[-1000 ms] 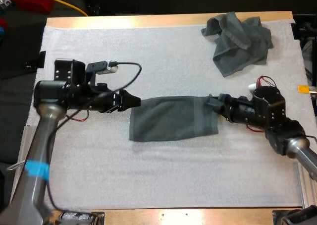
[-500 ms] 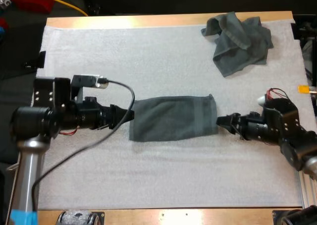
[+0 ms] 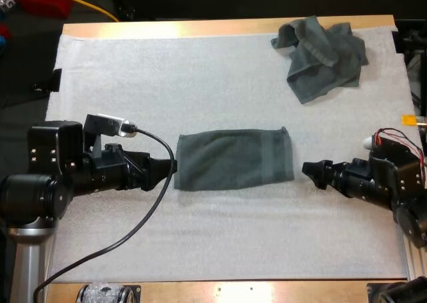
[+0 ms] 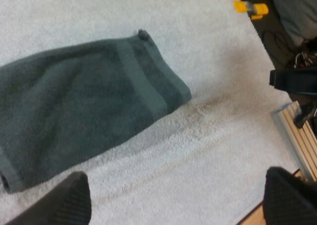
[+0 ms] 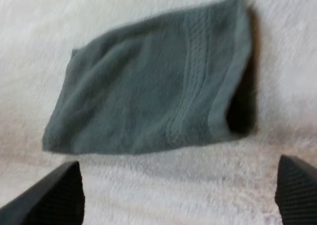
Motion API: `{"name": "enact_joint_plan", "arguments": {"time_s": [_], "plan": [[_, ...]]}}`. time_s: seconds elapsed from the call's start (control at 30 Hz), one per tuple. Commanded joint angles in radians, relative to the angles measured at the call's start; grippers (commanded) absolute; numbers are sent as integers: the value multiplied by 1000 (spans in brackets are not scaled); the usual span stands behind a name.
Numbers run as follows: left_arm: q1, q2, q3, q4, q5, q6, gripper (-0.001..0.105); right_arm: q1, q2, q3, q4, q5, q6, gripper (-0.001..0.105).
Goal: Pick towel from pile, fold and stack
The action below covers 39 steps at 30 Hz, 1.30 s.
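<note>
High view looks down from behind — wrist views (close, opposed) share folded towel (image 3: 233, 159).

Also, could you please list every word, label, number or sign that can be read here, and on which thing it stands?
There are none: no word, number or sign can be read. The folded towel, the crumpled towel and the white mat are plain.

A wooden table (image 3: 220, 28) is carrying a white mat (image 3: 200, 83) that is covering nearly all of its top. On the mat a folded towel (image 3: 233, 159) is lying flat near the middle. A crumpled towel (image 3: 322, 56) is lying at the far right corner, well apart from it.
</note>
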Motion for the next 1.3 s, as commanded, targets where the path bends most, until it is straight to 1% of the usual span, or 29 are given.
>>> {"name": "enact_joint_plan", "arguments": {"time_s": [0.0, 0.07, 0.17, 0.3, 0.4, 0.47, 0.67, 0.8, 0.97, 1.27], "plan": [[-1, -4, -6, -13, -9, -13, 69, -8, 6, -18, 3, 15, -19, 77], [-1, -4, -6, -22, -9, -19, 69, -21, 23, -29, 1, 16, -22, 77], [-1, -4, -6, -49, -2, -41, 69, -71, 61, -49, 2, 7, -42, 77], [-1, -4, -6, -98, 53, -75, 69, -155, 136, -85, 10, -32, -96, 77], [-1, -4, -6, -123, 72, -98, 69, -197, 195, -109, 7, -75, -132, 77], [-1, -4, -6, -124, 74, -99, 69, -214, 228, -119, 3, -86, -150, 77], [-5, -4, -6, -122, 82, -99, 69, -224, 353, -122, -59, -186, -176, 77], [-5, -4, -6, -122, 86, -100, 69, -224, 449, -122, -112, -257, -176, 77], [-5, -4, -3, -121, 74, -100, 69, -224, 555, -122, -177, -318, -162, 77], [-5, -2, -3, -115, 74, -100, 69, -219, 725, -122, -318, -393, -59, 77]]}}
